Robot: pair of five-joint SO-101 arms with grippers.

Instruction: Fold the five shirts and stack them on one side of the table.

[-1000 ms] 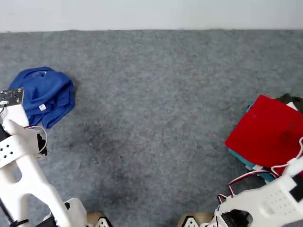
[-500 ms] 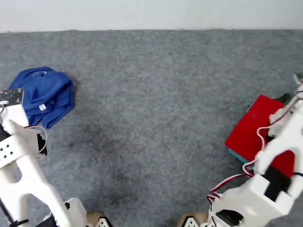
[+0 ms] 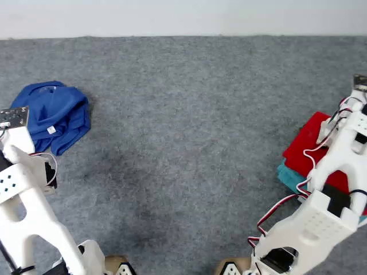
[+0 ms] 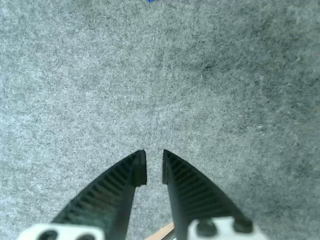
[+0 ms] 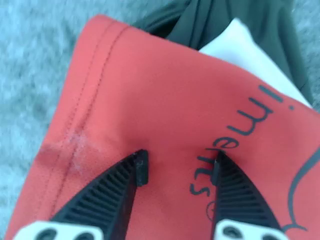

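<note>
Hovering over a folded red shirt (image 5: 150, 125) at the right edge of the high frame, the right tool (image 5: 179, 170) stands moderately open and empty, its tips low over the cloth; whether they touch it cannot be told. The red shirt tops a stack on the grey felt surface (image 3: 189, 114), with a teal shirt (image 3: 289, 176) peeking out beneath it and a dark green garment (image 5: 225, 20) and a white one (image 5: 250, 55) showing past its far edge. At the left of the high frame a blue shirt (image 3: 54, 114) lies crumpled and unfolded, well apart from the stack. Near it, the left tool (image 4: 154, 167) points at bare felt, empty, with only a narrow gap between its tips. These shirts look light, soft and limp: they would likely sag and slide rather than hold shape, so a pinch on a stitched hem, a collar or a folded edge seems the surest hold, catching one layer only.
</note>
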